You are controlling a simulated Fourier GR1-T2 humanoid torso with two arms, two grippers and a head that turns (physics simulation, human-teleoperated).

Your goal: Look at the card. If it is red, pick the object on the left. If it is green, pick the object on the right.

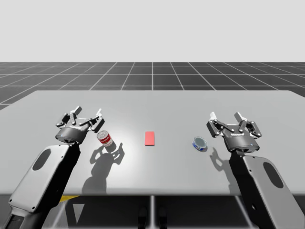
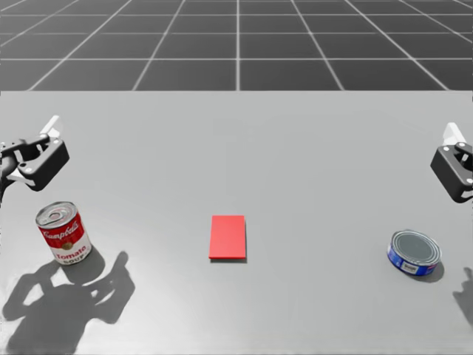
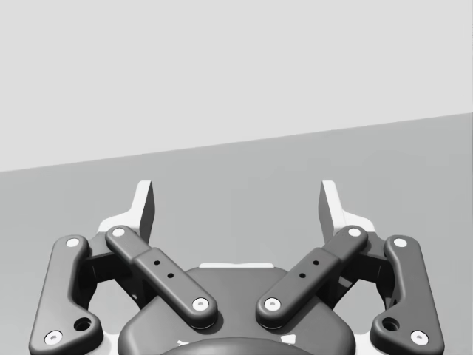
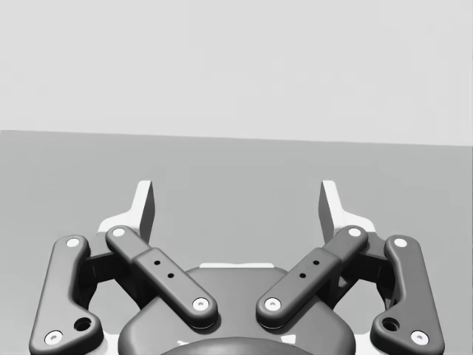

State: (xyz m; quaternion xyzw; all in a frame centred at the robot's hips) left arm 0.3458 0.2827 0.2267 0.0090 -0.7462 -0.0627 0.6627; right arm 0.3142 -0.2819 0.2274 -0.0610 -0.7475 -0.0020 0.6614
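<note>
1. While my left hand is spread wide, its two fingers stand well apart in the left wrist view, and nothing lies between them.
2. Seen from the high view, that hand hangs over the left part of the desk. Its fingertips point toward the far edge, and its shadow falls on the surface toward the near edge.
3. Just beside the left hand stands the red-and-white can, upright on its base. It is on the side of the hand toward the desk's middle and a little closer to the near edge. The head view shows a gap between hand and can, so they are not touching.
4. Further out, the red card lies flat about midway between the desk's left and right edges. It is between the two cans and well apart from both hands.
5. Beyond the card, on the right part of the desk, the low blue can sits with its shiny lid facing up. It is about as far from the near edge as the red-and-white can.
6. My right hand hangs over the desk's right part, near the blue can but apart from it, with the can on its inner side and nearer the near edge. Its fingers are also spread wide, and the right wrist view shows nothing between them.
</note>
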